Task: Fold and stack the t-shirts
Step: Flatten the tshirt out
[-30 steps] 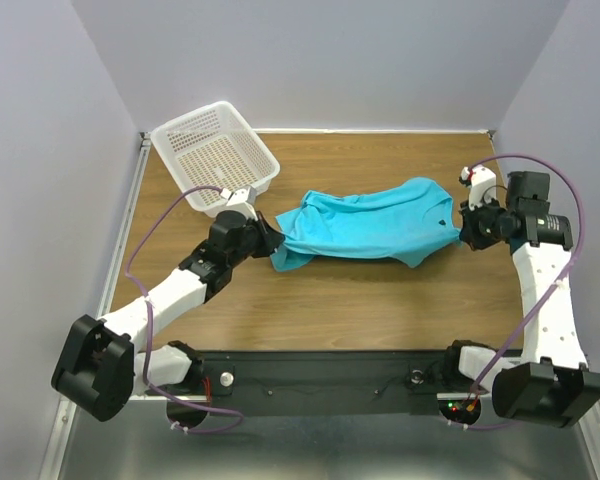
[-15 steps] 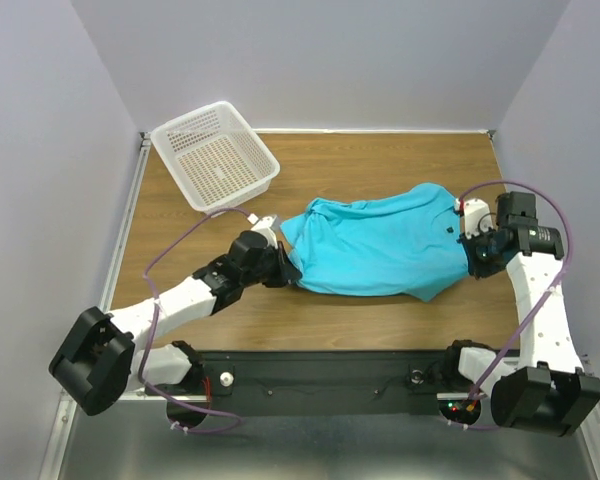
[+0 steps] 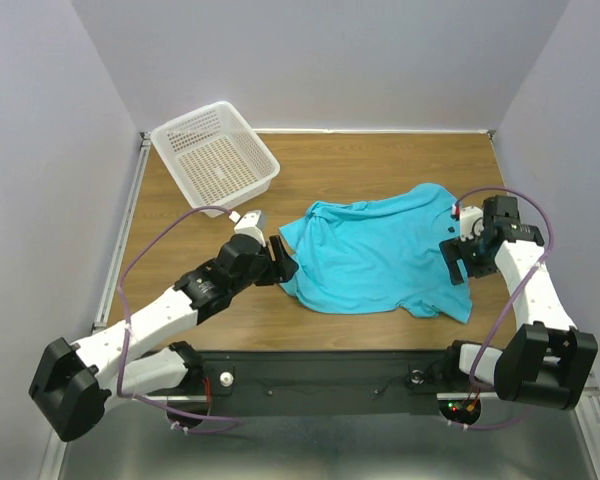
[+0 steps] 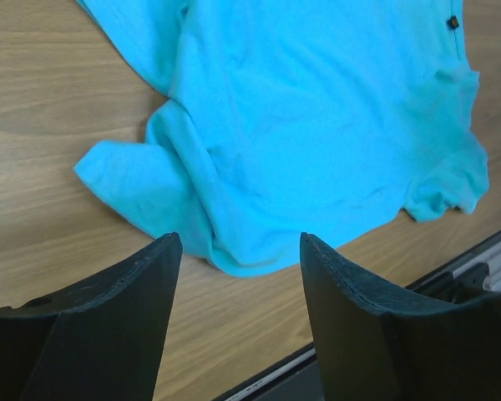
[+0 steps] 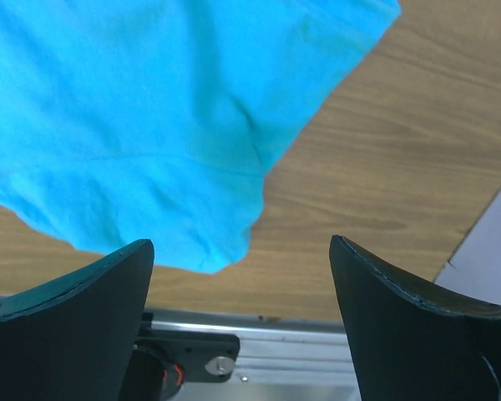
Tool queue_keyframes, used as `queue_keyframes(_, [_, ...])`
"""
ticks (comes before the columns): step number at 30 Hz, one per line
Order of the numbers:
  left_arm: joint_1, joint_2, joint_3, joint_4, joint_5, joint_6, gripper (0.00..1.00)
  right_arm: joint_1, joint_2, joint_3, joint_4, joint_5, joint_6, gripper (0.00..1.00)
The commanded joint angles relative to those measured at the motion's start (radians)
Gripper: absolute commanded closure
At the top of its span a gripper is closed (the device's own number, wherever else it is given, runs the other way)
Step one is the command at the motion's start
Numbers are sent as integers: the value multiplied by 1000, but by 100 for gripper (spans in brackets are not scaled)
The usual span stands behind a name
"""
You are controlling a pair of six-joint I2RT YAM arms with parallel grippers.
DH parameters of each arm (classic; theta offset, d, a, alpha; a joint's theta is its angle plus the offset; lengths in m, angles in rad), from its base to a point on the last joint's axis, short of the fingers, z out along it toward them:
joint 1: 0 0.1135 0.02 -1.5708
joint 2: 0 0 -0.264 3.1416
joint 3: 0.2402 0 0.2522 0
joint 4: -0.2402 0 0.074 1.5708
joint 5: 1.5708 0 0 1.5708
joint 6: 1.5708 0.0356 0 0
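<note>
The left jaws stand well apart and hold nothing; between them the left wrist view shows bare wood, and just beyond it the near edge of the t-shirt point(image 4: 317, 125). The right jaws are spread wider and are also empty, hovering over a corner of the cloth point(image 5: 108, 125) by the worktop's near rail.

The turquoise t-shirt point(image 3: 380, 255) lies on the worktop point(image 3: 380, 160) between the two arms, right of centre. It is opened out in one layer but not tidy. On the left-arm side, one flap point(image 4: 125, 175) is doubled over itself and a ridge runs along that edge. The rest is fairly flat with shallow wrinkles. A white mesh basket point(image 3: 215, 155) sits well apart at the far left corner.

I judge this as the end of laying out, with no fold begun. The next move probably calls for lowering each set of jaws onto an edge. The left could first pinch the doubled flap and draw it flat, then both could lift one side across.
</note>
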Motion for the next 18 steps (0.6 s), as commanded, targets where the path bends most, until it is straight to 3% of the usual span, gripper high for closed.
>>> queue_keyframes(1, [20, 59, -26, 19, -48, -33, 30, 0, 25, 38, 96, -82, 36, 8])
queue_keyframes(8, [94, 202, -83, 211, 10, -73, 32, 0, 78, 48, 156, -123, 35, 7])
queue_keyframes(18, [114, 367, -68, 266, 53, -52, 44, 0, 180, 75, 200, -197, 70, 8])
